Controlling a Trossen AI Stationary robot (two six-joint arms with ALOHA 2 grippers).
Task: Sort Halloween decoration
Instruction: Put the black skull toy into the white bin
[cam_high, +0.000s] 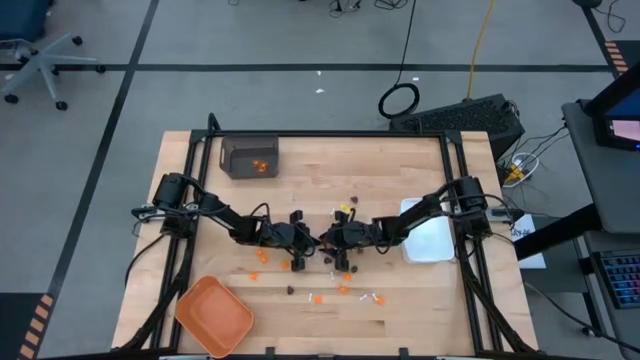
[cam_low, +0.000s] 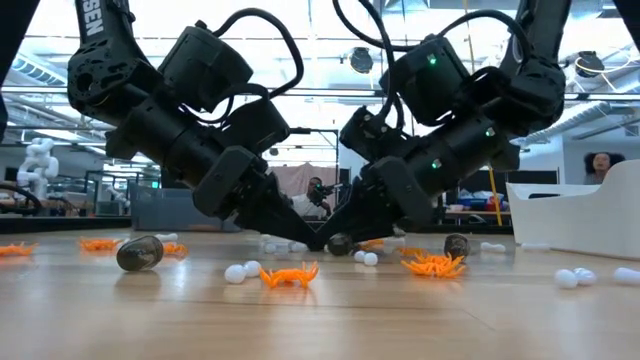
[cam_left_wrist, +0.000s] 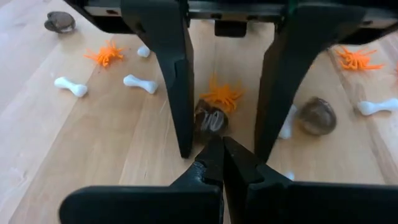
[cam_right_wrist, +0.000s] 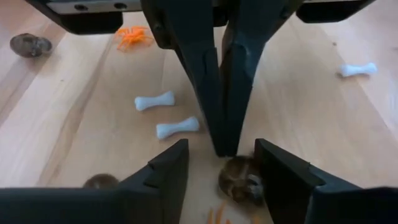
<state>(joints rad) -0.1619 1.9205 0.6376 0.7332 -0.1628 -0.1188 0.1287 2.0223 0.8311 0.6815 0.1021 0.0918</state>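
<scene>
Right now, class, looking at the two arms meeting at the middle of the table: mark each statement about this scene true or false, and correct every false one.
1. The left gripper is shut. True.
2. The right gripper is clamped shut with nothing between its fingers. False: its fingers stand apart, with a dark brown piece between them on the wood.
3. The orange tray lies at the table's near left corner. True.
4. The white dish sits on the left arm's side. False: it is on the right arm's side.
5. White bone-shaped pieces lie loose on the table. True.
6. The dark bin is empty. False: orange bits show inside it.
</scene>
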